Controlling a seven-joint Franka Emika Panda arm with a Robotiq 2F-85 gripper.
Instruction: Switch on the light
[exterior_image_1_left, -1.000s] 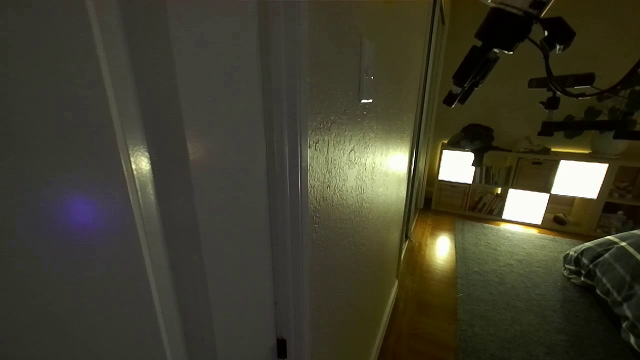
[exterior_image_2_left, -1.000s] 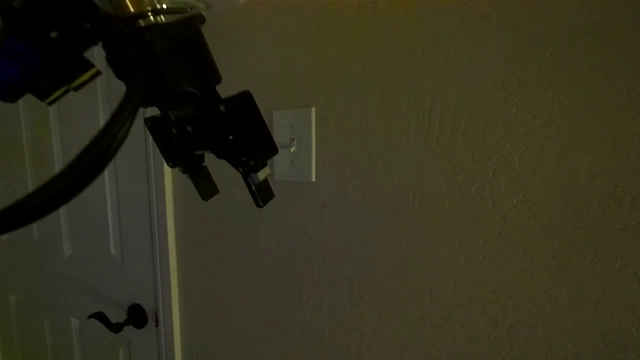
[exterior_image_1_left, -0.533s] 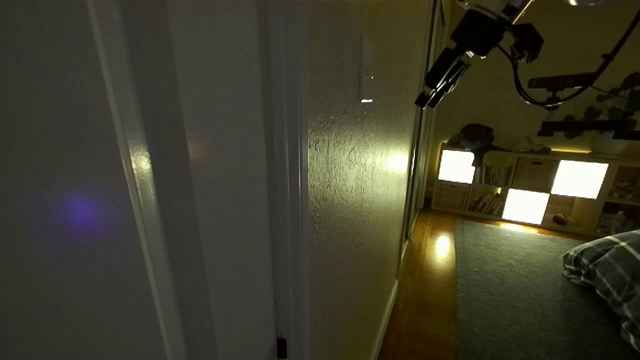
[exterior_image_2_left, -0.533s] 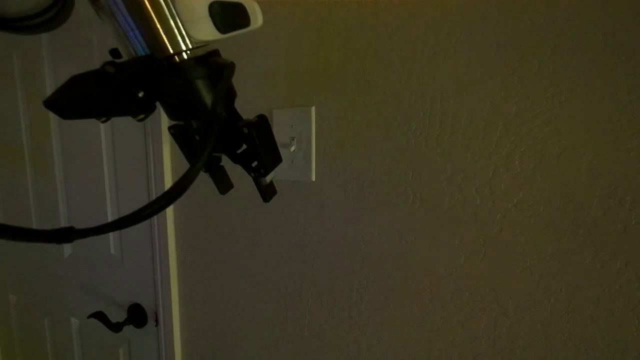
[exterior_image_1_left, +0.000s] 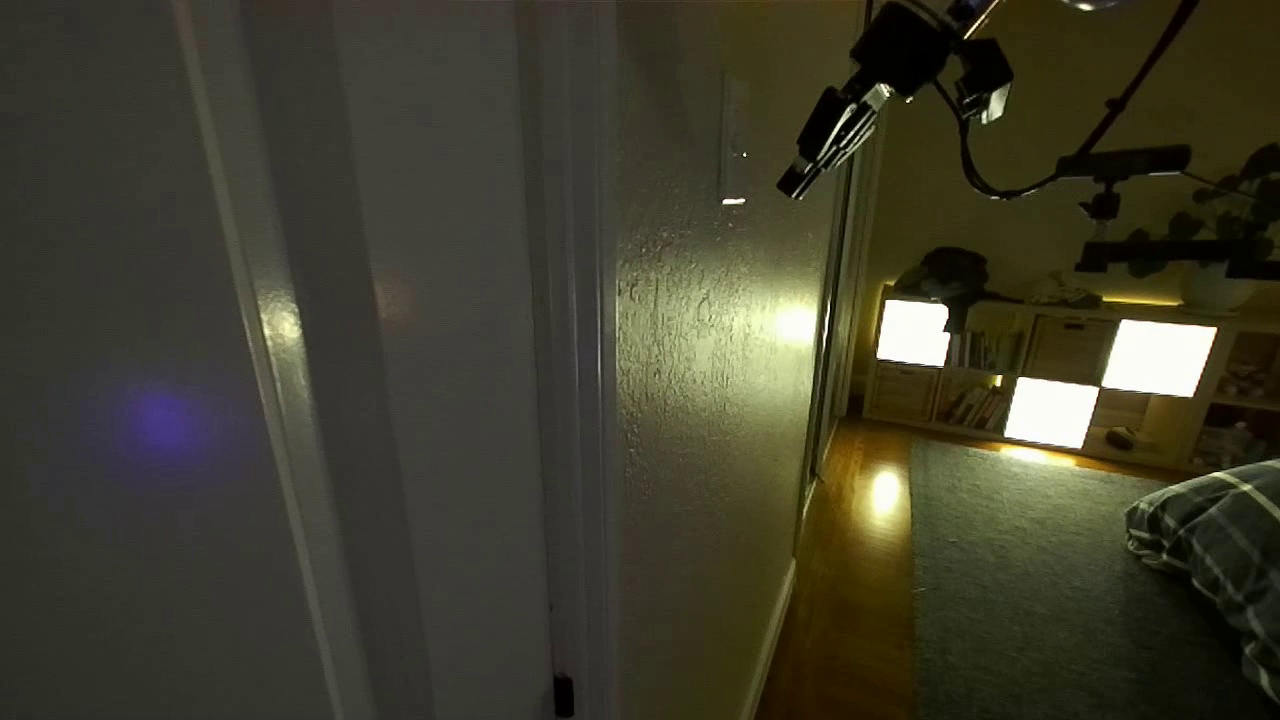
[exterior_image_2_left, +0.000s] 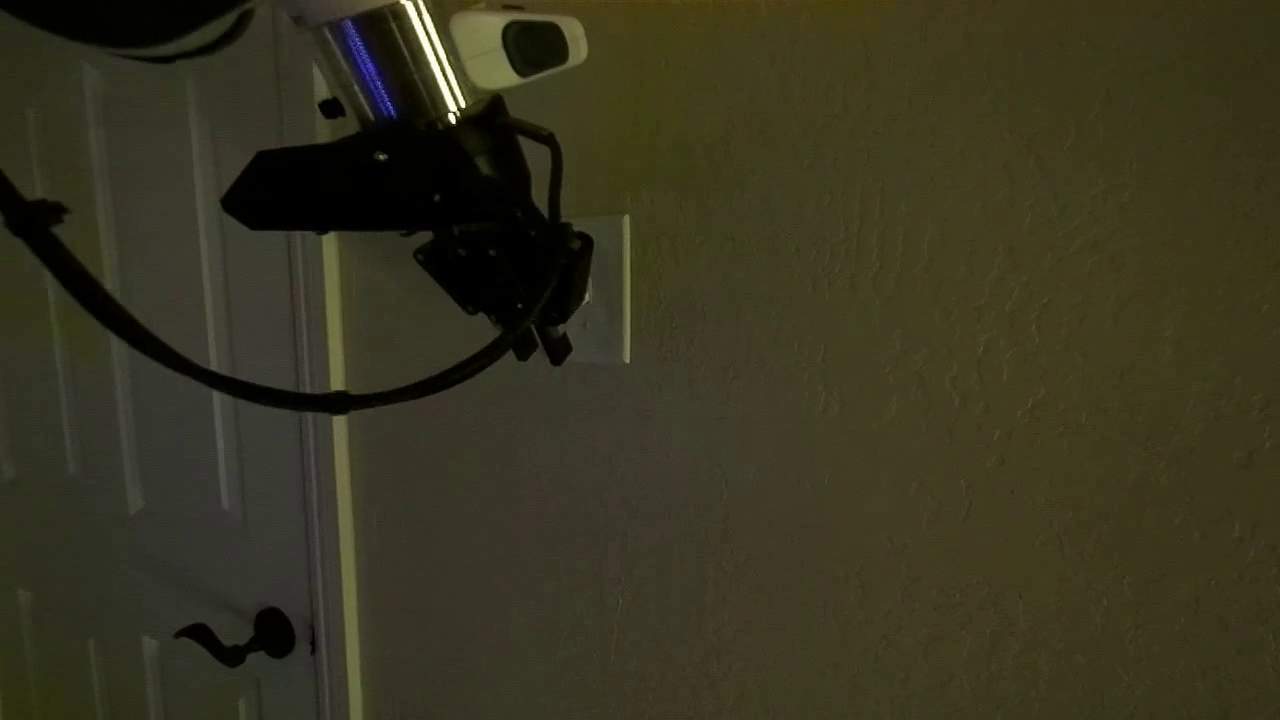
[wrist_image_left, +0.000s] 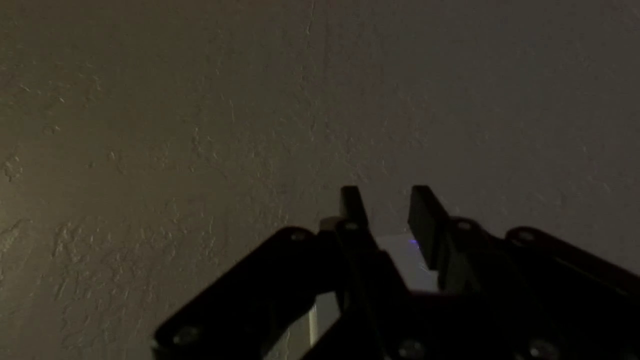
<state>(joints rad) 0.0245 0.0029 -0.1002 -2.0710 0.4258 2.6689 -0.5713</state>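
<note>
The light itself is out of view. Its switch, a white rectangular plate, is on the wall in both exterior views, face-on (exterior_image_2_left: 610, 310) and as a thin sliver (exterior_image_1_left: 733, 150). My gripper (exterior_image_2_left: 542, 350) covers the left part of the plate there, so the toggle is mostly hidden. From the side, the gripper (exterior_image_1_left: 797, 183) hangs right of the plate with a gap between them, its fingers slanting down toward the wall. In the wrist view the gripper (wrist_image_left: 386, 195) has a narrow gap between its fingers and holds nothing; part of the plate (wrist_image_left: 407, 262) shows behind them.
A door with a dark lever handle (exterior_image_2_left: 270, 632) stands left of the plate. The arm's black cable (exterior_image_2_left: 340, 402) loops below the gripper. Farther back are a low shelf (exterior_image_1_left: 1065, 355) with glowing compartments, a camera on a mount (exterior_image_1_left: 1125, 162) and a bed with a plaid cover (exterior_image_1_left: 1220, 560).
The arm has moved closer to the switch plate and now blocks more of it. The gripper's fingers have drawn much nearer to each other. The plate has stayed in place.
</note>
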